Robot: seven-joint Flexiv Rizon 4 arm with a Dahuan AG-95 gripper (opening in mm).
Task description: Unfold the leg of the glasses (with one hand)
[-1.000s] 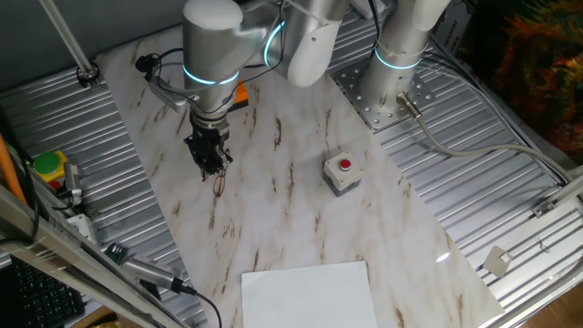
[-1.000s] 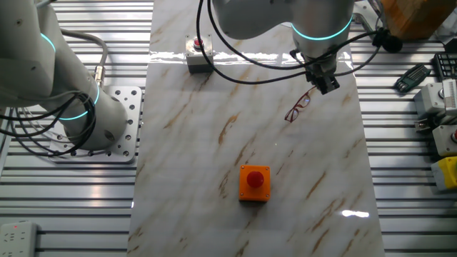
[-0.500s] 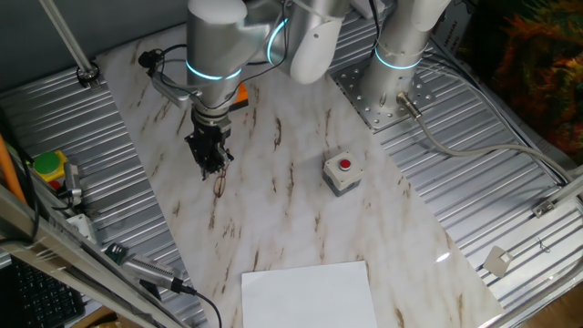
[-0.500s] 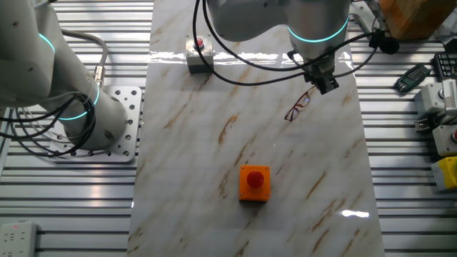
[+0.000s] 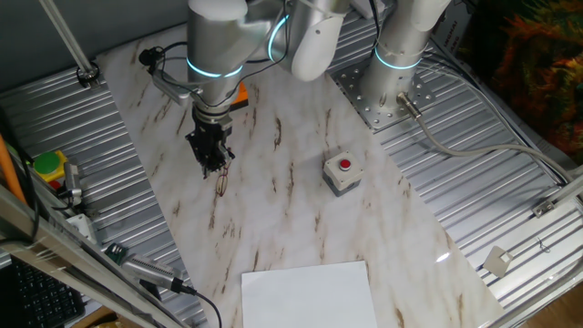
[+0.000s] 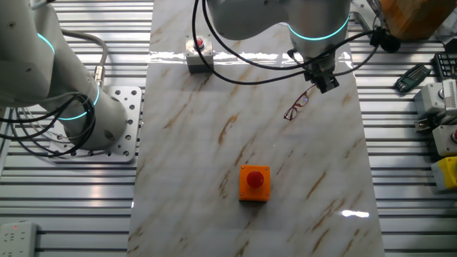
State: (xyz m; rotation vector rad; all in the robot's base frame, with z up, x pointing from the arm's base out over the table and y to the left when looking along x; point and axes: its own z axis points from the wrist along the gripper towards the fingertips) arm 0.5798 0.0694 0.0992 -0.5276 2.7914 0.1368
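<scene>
Leg being worked at the glasses (image 6: 298,107); unfolding not shown complete.

The glasses are seen at the marble bench (image 6: 214,178), near its long edge by the tool clutter, with the gripper (image 6: 323,83) at their upper end, seemingly on the leg (image 6: 308,95). Whether the jaws are closed on it cannot be told. 2 button boxes (image 6: 255,183) (image 6: 199,54) and 1 white sheet (image 5: 310,294) lie on the bench; ribbed metal surrounds it.

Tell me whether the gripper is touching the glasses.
Yes. In both fixed views the gripper sits right at the end of the glasses, touching them; whether the jaws are closed on them cannot be told.
</scene>
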